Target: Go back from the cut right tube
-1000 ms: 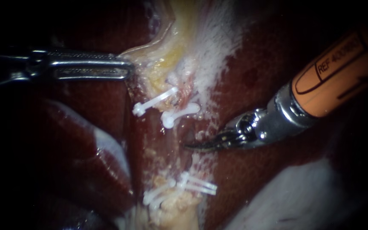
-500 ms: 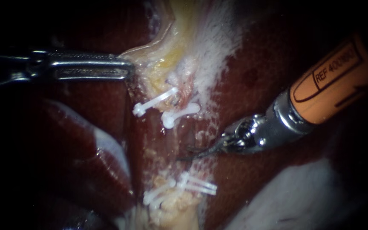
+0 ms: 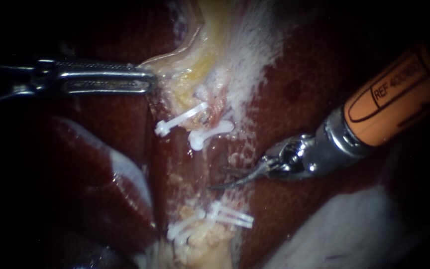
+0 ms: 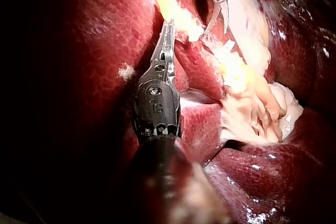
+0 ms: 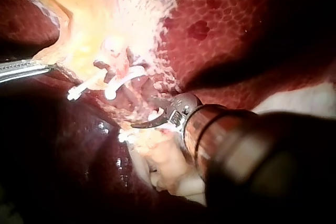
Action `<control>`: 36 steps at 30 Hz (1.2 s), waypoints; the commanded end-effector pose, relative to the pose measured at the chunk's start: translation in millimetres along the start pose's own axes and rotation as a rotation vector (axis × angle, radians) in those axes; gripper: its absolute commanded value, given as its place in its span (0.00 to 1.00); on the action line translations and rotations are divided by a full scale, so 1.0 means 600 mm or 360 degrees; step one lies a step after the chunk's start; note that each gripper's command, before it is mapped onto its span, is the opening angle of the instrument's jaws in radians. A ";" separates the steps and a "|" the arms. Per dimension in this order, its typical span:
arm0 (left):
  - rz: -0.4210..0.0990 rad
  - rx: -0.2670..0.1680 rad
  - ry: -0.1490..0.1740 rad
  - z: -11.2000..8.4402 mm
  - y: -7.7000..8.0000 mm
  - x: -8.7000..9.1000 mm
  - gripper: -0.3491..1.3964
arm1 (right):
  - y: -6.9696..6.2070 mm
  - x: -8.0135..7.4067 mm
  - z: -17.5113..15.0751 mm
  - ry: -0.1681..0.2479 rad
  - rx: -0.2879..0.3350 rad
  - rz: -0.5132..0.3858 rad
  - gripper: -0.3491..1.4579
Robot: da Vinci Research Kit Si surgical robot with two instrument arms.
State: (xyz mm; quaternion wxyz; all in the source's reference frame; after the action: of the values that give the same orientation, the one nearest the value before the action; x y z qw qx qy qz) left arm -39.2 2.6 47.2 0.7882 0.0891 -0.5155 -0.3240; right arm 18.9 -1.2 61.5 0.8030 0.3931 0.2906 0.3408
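Withdrawal hardly begun, by my judgement. My right tool (image 3: 221, 179), blades narrowly parted and empty, lies at the gap in the cut right tube (image 3: 216, 148), just 6 o'clock of centre, between upper clips (image 3: 181, 119) and lower clips (image 3: 232, 216). My left tool (image 3: 150, 82), at 10 o'clock, clamps the gallbladder edge (image 3: 190, 65). Remaining: retreat toward 2 o'clock.

The dark red, mottled liver (image 3: 294, 89) is the bed — a pale yellowish strip of tissue (image 3: 200, 65) lies along it, bearing white clips (image 3: 180, 119).
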 end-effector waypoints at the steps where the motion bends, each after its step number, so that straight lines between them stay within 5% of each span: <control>1: 0.0000 0.0000 0.0000 0.0000 0.0000 0.0001 0.00 | 0.0001 -0.0002 -0.0008 0.0007 -0.0008 -0.0041 0.63; 5: 0.0001 0.0001 0.0000 -0.0001 0.0000 0.0001 0.00 | 0.0007 -0.0004 -0.0032 0.0066 -0.0056 -0.0226 0.63; 12: 0.0002 -0.0004 0.0000 -0.0001 0.0001 0.0003 0.00 | 0.0029 0.0008 -0.0056 0.0198 -0.0028 -0.0605 0.83; 18: 0.0002 -0.0004 0.0000 -0.0002 0.0002 0.0004 0.00 | 0.0046 0.0011 -0.0076 0.0207 -0.0067 -0.0875 0.89; 25: 0.0002 -0.0004 0.0000 -0.0001 0.0002 0.0005 0.00 | 0.0058 0.0001 -0.0108 0.0215 -0.0106 -0.1018 0.92; 36: 0.0005 0.0002 -0.0001 0.0002 0.0000 0.0011 0.00 | 0.0061 0.0031 -0.0164 0.0272 -0.0186 -0.1134 0.97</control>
State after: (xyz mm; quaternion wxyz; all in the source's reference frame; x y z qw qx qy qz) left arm -39.2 2.2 47.7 0.7886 0.0885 -0.5161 -0.3225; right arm 11.5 6.3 59.0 0.8654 0.1875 0.4564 0.0874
